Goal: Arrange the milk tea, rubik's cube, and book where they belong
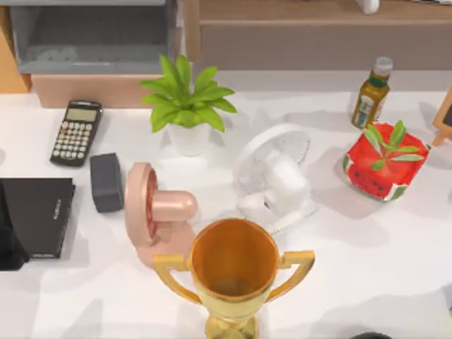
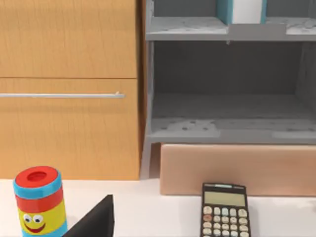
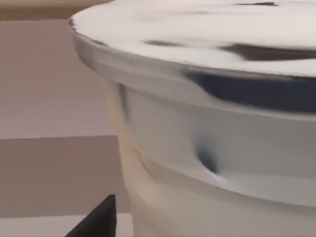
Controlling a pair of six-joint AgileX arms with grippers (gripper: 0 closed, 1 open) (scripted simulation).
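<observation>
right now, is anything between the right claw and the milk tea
Nothing visible stands in the way. In the right wrist view the milk tea cup, white and lidded, sits directly ahead of the right claw at close range, with no object between them.

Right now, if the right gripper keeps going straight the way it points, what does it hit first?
Most likely the white cup: in the right wrist view its lidded rim and wall stand directly ahead and very near. Exact gap unclear, and I cannot tell how the gripper's fingers stand.
</observation>
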